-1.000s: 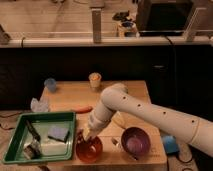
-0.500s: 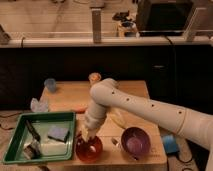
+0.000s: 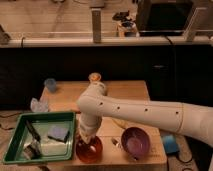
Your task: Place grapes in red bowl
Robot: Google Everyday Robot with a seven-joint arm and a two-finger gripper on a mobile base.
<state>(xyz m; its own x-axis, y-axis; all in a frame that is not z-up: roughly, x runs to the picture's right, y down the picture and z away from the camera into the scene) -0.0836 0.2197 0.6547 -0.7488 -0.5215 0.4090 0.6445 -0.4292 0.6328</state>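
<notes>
The red bowl point(image 3: 89, 149) sits at the front edge of the wooden table point(image 3: 127, 95), between the green tray and the purple bowl. My white arm reaches in from the right and bends down over it. My gripper point(image 3: 86, 135) hangs just above the red bowl's rim, at its back left. The grapes are hidden; I cannot tell whether they are in the gripper or in the bowl.
A purple bowl point(image 3: 136, 141) stands right of the red bowl. A green tray point(image 3: 20, 131) with a sponge point(image 3: 58, 133) and other items lies at the left. A blue cup point(image 3: 50, 85), a crumpled clear bag point(image 3: 39, 104) and a tan cup point(image 3: 94, 78) stand farther back.
My arm has swung left and its elbow has moved left with it. The gripper has stayed over the red bowl.
</notes>
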